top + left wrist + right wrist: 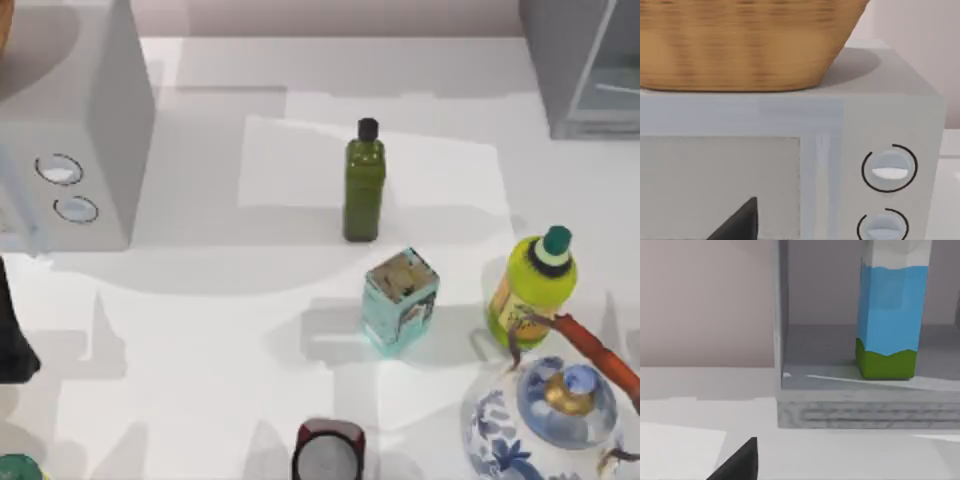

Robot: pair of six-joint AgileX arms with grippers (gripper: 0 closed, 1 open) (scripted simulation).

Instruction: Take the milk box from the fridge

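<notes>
My right wrist camera faces the milk box (892,315) upright inside the fridge (840,410); claw state indeterminable.

Ahead of the right gripper, the large grey fridge (860,410) stands open, and nothing lies between the tool and the blue, white and green milk box (888,315) upright on its floor. The fridge's thin grey frame post (781,315) stands just beside that opening. The grey box with 2 round dials (890,170) blocks the way close ahead of the left gripper.
</notes>
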